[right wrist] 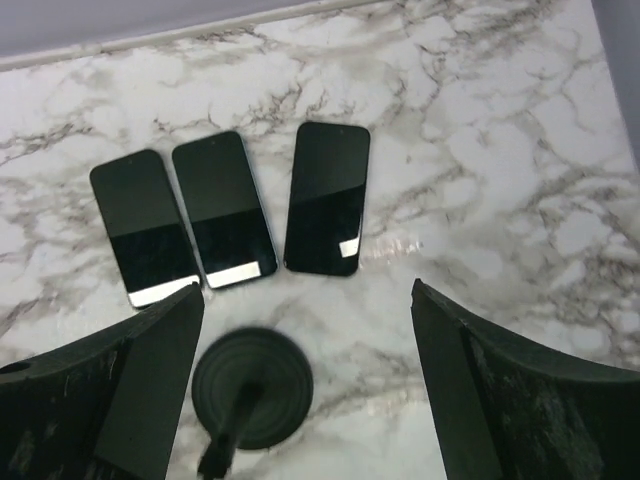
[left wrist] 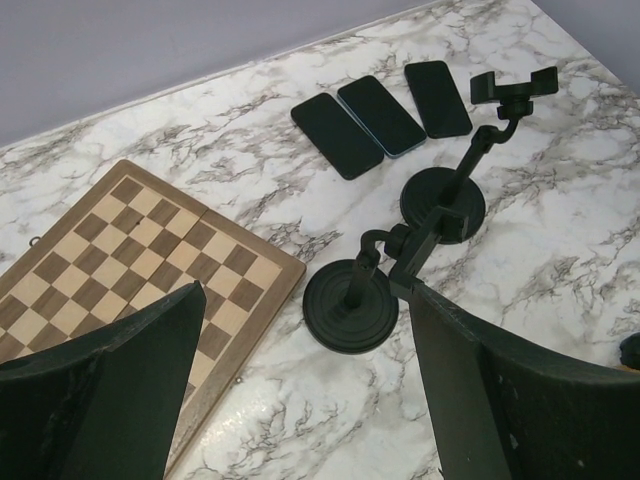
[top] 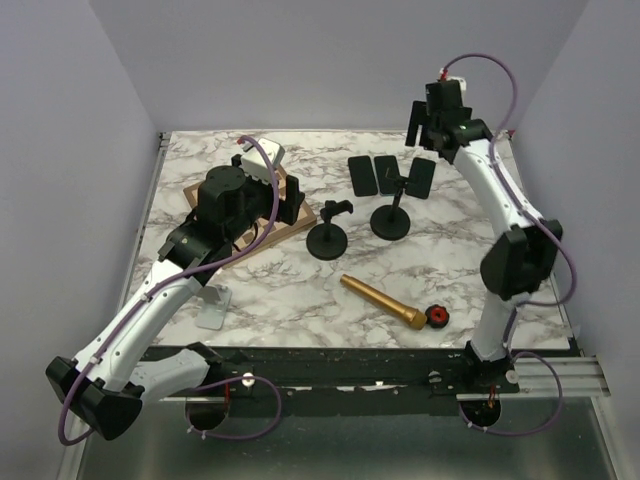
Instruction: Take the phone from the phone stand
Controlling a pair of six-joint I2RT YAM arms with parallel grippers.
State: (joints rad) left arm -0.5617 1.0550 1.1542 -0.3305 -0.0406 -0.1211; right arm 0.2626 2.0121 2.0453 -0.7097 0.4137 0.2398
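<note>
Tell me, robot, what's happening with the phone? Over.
Left hand and right hand open, empty. Three phones flat on table. Near stand, far stand both bare. Nothing in the way.

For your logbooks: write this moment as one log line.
phones: three, flat on table | stands: empty | left pincer: open | right pincer: open

Under right gripper [right wrist: 305, 298]: open drop to three phones [right wrist: 228, 212] lying flat. Stand base [right wrist: 252, 388] and its stem intrude on the wrist side. Ahead of left gripper [left wrist: 306, 295], near stand [left wrist: 350, 308] and far stand [left wrist: 443, 200] block the way. Chessboard [left wrist: 130, 250] lies below-left.
</note>
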